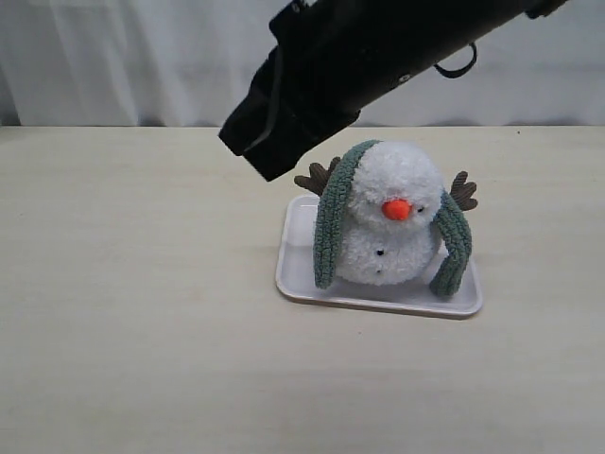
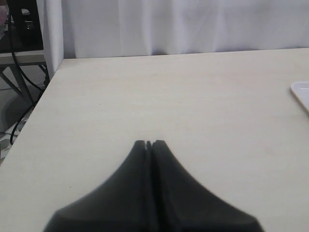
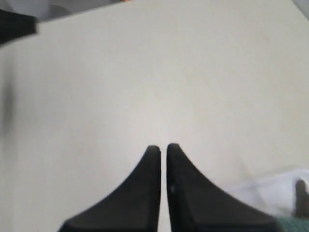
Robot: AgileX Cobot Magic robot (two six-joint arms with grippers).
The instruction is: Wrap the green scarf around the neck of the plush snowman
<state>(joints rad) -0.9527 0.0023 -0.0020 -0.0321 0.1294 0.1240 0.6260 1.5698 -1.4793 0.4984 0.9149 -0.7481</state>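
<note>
Beige table [image 1: 142, 331], scarf [image 1: 331, 236] over snowman [image 1: 397, 241] whole in exterior view only, right arm [image 1: 378, 47] slanted down, left gripper [image 2: 148, 143], right gripper [image 3: 163, 147] closed, empty.

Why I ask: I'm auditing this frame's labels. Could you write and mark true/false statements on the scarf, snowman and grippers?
The plush snowman sits on a white tray. True.
The green scarf lies folded beside the tray. False: it drapes over the snowman, one end hanging down each side.
The right gripper holds the scarf. False: it is shut on nothing.
The left gripper is shut and empty. True.
</note>
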